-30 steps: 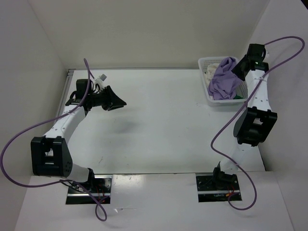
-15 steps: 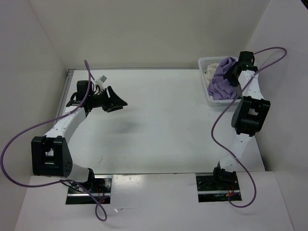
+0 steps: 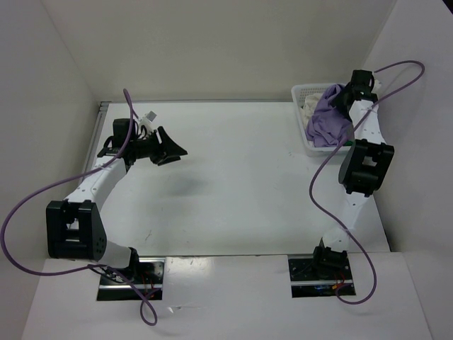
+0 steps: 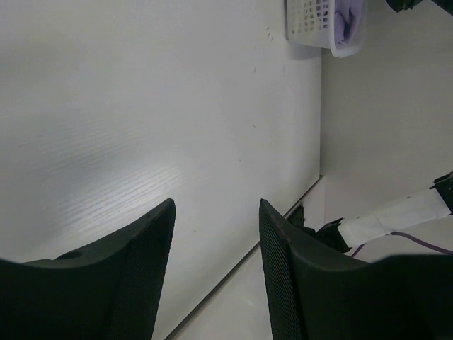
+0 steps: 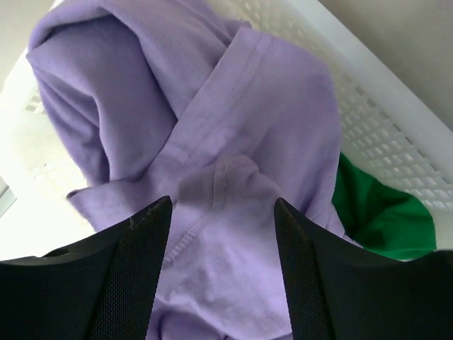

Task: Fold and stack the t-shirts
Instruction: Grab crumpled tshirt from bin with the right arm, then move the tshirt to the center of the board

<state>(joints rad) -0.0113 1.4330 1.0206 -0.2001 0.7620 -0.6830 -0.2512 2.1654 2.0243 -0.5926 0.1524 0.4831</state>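
The lavender purple t-shirt [image 3: 327, 119] lies bunched in the white mesh basket [image 3: 302, 92] at the back right. The cream white t-shirt [image 3: 310, 108] shows beside it. In the right wrist view the lavender shirt [image 5: 233, 142] fills the frame and the green t-shirt [image 5: 379, 212] shows at the right under it. My right gripper [image 5: 221, 212] is open, its fingers on either side of a raised fold of the lavender shirt. My left gripper [image 3: 177, 151] is open and empty above the table at the left; in its own view [image 4: 216, 212] the jaws stand apart.
The white table [image 3: 226, 177] lies between the arms. White walls close in the left, back and right sides. The basket's far wall [image 5: 396, 106] lies just behind the shirts. The basket also shows in the left wrist view [image 4: 311, 21], far off.
My right gripper has come down over the basket toward the lavender shirt. The left arm has not moved.
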